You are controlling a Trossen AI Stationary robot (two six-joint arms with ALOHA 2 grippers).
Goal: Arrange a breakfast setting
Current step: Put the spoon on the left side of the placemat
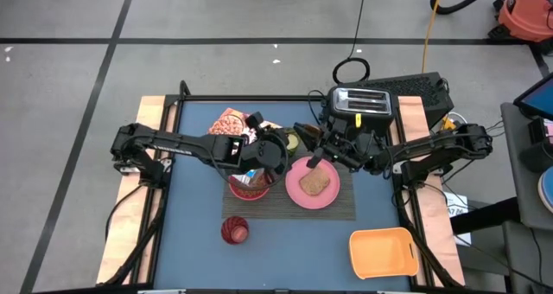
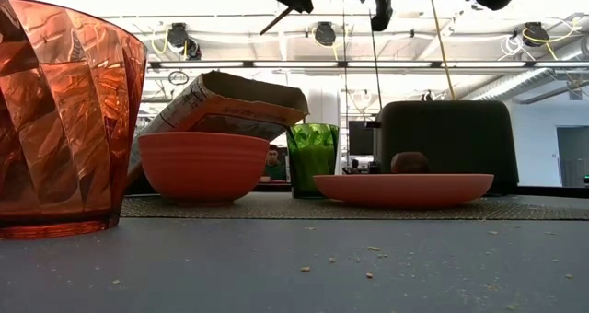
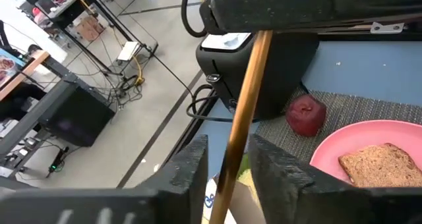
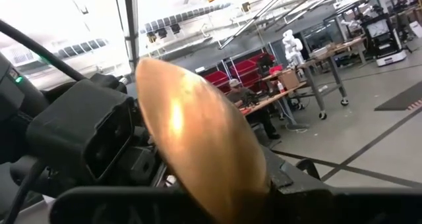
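Over the table from above, you see both arms meeting at the middle: the left gripper (image 1: 275, 156) hangs above the pink-red bowl (image 1: 251, 187) on the dark striped placemat (image 1: 346, 206), and the right gripper (image 1: 333, 151) sits beside the larger pink plate (image 1: 294, 190) carrying the brown toast slice (image 1: 314, 182). You also see the Cheerios cereal box (image 1: 229, 121) behind the bowl, the black toaster (image 1: 360, 103) at the back and the orange tray (image 1: 383, 252) at the front right.

At table height, you get the bowl (image 2: 203, 165), a green cup (image 2: 312, 156), the plate (image 2: 402, 189) and, close up, a red faceted glass (image 2: 64, 120).

From the left wrist, your left fingers (image 3: 191, 168) stand on either side of the golden metal spoon (image 3: 241, 118), its shaft between them; you cannot tell whether they grip it. The small red apple (image 3: 304, 114) lies on the mat by the toaster (image 3: 264, 79).

From the right wrist, the right gripper is pressed together on the spoon, whose golden bowl (image 4: 198, 135) fills your view.
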